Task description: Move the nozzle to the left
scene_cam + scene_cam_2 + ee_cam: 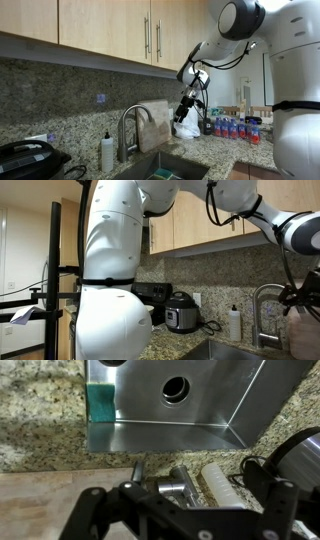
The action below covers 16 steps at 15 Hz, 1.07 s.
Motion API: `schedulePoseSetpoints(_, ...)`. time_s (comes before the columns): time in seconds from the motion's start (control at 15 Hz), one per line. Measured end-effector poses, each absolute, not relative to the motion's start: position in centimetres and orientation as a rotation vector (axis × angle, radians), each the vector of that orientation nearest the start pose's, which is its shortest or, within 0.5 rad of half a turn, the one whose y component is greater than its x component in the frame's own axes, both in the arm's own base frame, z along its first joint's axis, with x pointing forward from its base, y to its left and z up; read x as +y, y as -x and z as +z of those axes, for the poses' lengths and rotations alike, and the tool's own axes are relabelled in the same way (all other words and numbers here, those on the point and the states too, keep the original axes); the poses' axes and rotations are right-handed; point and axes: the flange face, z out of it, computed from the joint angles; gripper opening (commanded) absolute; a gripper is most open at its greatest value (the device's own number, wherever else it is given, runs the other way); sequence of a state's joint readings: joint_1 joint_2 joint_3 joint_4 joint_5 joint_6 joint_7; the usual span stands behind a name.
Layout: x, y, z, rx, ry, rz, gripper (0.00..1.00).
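The nozzle (pixel 124 128) is a tall brushed-steel gooseneck spout arching over the sink (pixel 160 162), and it also shows in an exterior view (pixel 259 310). My gripper (pixel 186 108) hangs in the air to the right of the spout, at about the height of the arch and apart from it. Its jaws stand open with nothing between them. In the wrist view I look straight down on the steel nozzle (pixel 171 487) at the sink's edge, with my dark gripper (pixel 180 522) filling the bottom of the picture.
A small white soap bottle (pixel 107 152) (pixel 220 484) stands next to the faucet. A green sponge (pixel 101 402) lies in a corner of the steel sink (pixel 215 400). Several bottles (pixel 235 127) crowd the granite counter, a cooker (pixel 183 312) sits by the backsplash, and cabinets (pixel 110 25) hang overhead.
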<state>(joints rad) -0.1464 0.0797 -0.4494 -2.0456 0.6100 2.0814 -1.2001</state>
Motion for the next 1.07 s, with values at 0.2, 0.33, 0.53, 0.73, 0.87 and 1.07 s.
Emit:
schedulePoseSetpoints(0.2, -29.5, -48.6, 41.3, -0.403, 2.738, -0.525, 1.0)
schedulePoseSetpoints(0.33, -29.1, -48.8, 41.1, -0.411, 2.734, -0.52, 1.0)
schedulePoseSetpoints(0.53, -29.0, -48.9, 41.1, -0.413, 2.734, -0.519, 1.0)
schedulePoseSetpoints(0.73, -28.7, -49.3, 41.0, -0.463, 2.708, -0.511, 1.0)
schedulePoseSetpoints(0.87, -28.6, -50.4, 40.3, -0.569, 2.638, -0.505, 1.0)
schedulePoseSetpoints(1.07, -29.4, -53.0, 37.9, -0.739, 2.525, -0.529, 1.0)
